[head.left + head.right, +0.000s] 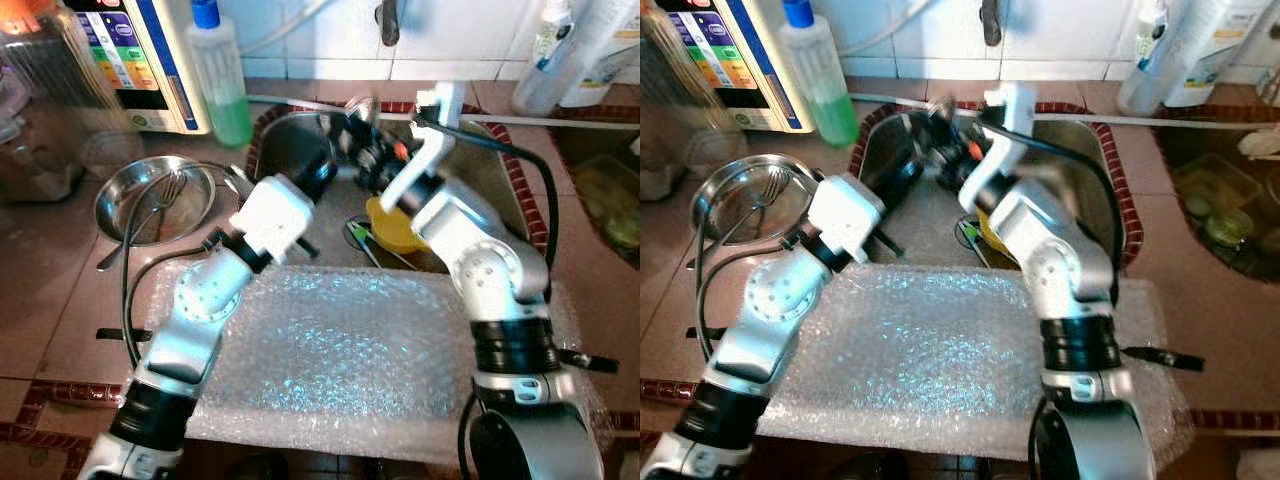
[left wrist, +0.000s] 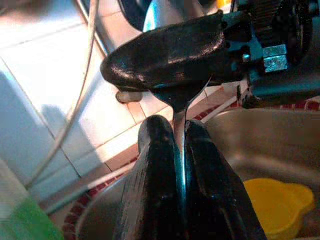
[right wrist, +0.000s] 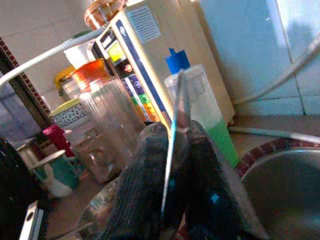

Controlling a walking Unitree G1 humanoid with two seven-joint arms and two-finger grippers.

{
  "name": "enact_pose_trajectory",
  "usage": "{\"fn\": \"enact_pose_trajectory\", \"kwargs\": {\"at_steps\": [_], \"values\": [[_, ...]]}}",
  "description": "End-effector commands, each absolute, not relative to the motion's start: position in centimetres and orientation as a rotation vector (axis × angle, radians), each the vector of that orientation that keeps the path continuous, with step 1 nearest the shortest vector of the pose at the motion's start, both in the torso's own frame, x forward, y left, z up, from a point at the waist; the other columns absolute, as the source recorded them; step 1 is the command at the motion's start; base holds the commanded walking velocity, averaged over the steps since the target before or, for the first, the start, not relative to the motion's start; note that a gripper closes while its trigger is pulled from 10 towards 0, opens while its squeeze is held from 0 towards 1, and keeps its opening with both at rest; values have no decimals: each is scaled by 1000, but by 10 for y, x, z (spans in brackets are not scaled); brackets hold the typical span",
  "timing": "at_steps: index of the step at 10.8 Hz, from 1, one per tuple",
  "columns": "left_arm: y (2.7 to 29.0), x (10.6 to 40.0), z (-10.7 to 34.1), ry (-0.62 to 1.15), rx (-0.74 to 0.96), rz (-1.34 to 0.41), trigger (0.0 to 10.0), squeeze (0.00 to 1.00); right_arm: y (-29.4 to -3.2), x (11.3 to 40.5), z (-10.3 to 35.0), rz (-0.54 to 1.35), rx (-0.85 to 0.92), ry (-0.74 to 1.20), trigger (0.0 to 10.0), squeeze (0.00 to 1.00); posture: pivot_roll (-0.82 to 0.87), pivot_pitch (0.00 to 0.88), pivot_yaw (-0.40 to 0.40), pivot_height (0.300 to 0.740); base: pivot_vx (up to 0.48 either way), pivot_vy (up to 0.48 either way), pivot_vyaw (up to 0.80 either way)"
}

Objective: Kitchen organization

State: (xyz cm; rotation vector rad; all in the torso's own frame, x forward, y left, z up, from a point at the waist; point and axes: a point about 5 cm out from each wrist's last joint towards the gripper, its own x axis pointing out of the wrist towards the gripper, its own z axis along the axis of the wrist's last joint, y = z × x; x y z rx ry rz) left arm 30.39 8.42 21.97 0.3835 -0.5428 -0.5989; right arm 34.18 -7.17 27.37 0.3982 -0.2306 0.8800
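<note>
- Both arms reach over the steel sink [image 1: 500, 175], meeting above its back half.
- The left gripper [image 2: 181, 150] has its two black fingers [image 2: 150, 190] pressed together on the handle of a spoon [image 2: 181, 107] — the thin metal strip runs up between them to the bowl.
- The spoon's bowl lies against one black finger of the right gripper [image 1: 352, 128], which crosses just above it in the left wrist view.
- The right gripper's fingers [image 3: 142, 195] are closed on a thin metal blade-like piece [image 3: 176, 130], seen edge-on; whether it is the same spoon I cannot tell.
- A yellow bowl [image 1: 395, 228] sits in the sink below the grippers.
- On the counter to the left: a steel plate [image 1: 150, 200] with a fork [image 1: 168, 190] lying in it, and behind it a bottle of green liquid [image 1: 222, 75] with a blue cap.
- A sheet of bubble wrap [image 1: 350, 350] covers the counter in front of the sink.
</note>
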Motion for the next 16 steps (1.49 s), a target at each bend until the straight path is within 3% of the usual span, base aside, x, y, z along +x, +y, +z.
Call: {"fn": "enact_pose_trajectory", "kwargs": {"at_steps": [1, 6, 10, 11, 14, 15, 16], "values": [[74, 291, 220, -604, 386, -687, 10000, 1000, -95, 351, 279, 719, 366, -282, 0, 0, -130, 224, 61, 740, 0, 0, 0], [80, 297, 221, -600, 384, -722, 10000, 1000, -108, 365, 279, 594, 304, -326, 0, 0, -129, 232, 75, 740, 0, 0, 0], [104, 320, 230, -535, 434, -737, 10000, 1000, -149, 377, 254, 475, 42, -257, 0, 0, -127, 245, 92, 740, 0, 0, 0], [109, 328, 232, -497, 452, -763, 10000, 1000, -164, 378, 237, 452, -120, -216, 0, 0, -129, 248, 101, 740, 0, 0, 0], [124, 337, 223, -436, 516, -791, 10000, 1000, -187, 378, 192, 428, -292, -68, 0, 0, -135, 248, 104, 740, 0, 0, 0], [127, 339, 219, -419, 519, -774, 10000, 1000, -192, 377, 181, 409, -316, -26, 1059, 0, -135, 246, 104, 740, 0, 0, 0], [128, 339, 218, -419, 518, -767, 10000, 1000, -196, 376, 174, 392, -299, -3, 5020, 1000, -137, 246, 103, 740, 0, 0, 0]]}}
